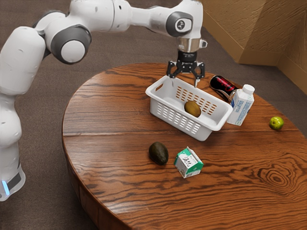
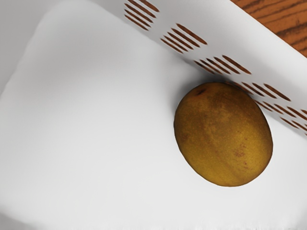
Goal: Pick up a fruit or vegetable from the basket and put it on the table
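Gripper (image 1: 184,80) above basket (image 1: 205,132), jaws wide apart. Brown fruit (image 2: 223,134) in basket, nr one slotted long wall; more floor on its other side. White ctn (image 1: 241,106) just beside basket's end; avocado (image 1: 158,153) & grn-white ctn (image 1: 188,163) outside one long side; grn fruit (image 1: 276,123) well apart.

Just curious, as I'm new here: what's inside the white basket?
One brownish-yellow fruit lies in the white basket, close to a slotted side. The patch of basket floor beneath it is covered, so I can't see that.
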Robot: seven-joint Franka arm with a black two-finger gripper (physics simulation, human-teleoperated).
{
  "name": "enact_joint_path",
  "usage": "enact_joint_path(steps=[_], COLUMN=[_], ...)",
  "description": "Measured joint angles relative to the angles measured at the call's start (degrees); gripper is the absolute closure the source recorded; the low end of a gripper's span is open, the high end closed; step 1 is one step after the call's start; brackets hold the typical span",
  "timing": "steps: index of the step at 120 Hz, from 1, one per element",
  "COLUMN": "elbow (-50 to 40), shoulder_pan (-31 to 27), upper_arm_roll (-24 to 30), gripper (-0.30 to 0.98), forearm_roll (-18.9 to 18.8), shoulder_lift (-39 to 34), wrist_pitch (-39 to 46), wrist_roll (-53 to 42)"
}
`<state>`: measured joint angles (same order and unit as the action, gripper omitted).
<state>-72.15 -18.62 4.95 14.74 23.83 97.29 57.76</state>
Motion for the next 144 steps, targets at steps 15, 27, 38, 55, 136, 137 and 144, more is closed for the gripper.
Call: enact_joint_path(steps=[15,27,38,55,136,137,144], elbow=[0.2,0.22,0.23,0.23,3.92,3.92,3.92], shoulder_pan=[0.16,-0.23,-0.57,-0.63,0.31,0.32,0.47], upper_arm_roll=[1.56,1.61,1.49,1.47,2.96,2.97,3.02], gripper=[0.0,0.0,0.0,0.0,0.0,0.0,0.0], forearm_roll=[0.0,0.01,0.06,0.09,0.51,0.51,0.54], shoulder_lift=[1.97,2.51,2.69,3.46,9.9,9.95,10.44], wrist_pitch=[1.43,2.48,3.07,3.66,8.2,8.24,8.49], wrist_roll=[-1.83,-3.07,-4.14,-5.55,-9.51,-9.54,-9.71])
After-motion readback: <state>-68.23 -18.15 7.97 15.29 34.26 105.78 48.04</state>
